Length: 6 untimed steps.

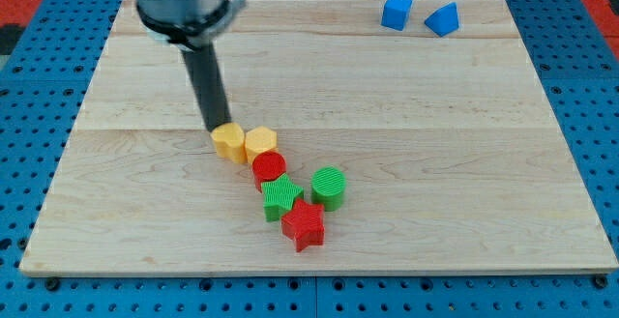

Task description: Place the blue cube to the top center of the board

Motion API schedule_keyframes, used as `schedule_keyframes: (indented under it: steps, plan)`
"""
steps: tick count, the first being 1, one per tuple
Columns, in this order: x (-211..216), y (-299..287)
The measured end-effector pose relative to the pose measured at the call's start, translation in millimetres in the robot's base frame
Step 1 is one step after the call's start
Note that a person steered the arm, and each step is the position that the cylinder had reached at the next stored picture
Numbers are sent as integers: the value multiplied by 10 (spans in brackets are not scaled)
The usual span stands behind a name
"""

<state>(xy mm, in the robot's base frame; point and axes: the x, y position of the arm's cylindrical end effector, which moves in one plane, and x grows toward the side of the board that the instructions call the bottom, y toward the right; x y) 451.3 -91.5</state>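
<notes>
One blue cube (396, 13), upright, board's (464, 144) top right.

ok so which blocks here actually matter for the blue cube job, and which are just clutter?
Belongs to the job:
- blue cube, near the view's top right
- my tip, touching the yellow blocks, far from the cube
- board

Just lying about:
- blue wedge-like block, beside the cube
- two yellow blocks
- red cylinder
- green block
- green cylinder
- red star
</notes>
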Motion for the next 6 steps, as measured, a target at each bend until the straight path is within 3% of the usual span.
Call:
schedule_keyframes:
  steps: [1, 2, 4, 5, 6]
  plan:
    - [-63, 268]
    - [-869, 485]
    - [-1478, 3340]
    - [-2097, 3482]
    - [-2322, 2324]
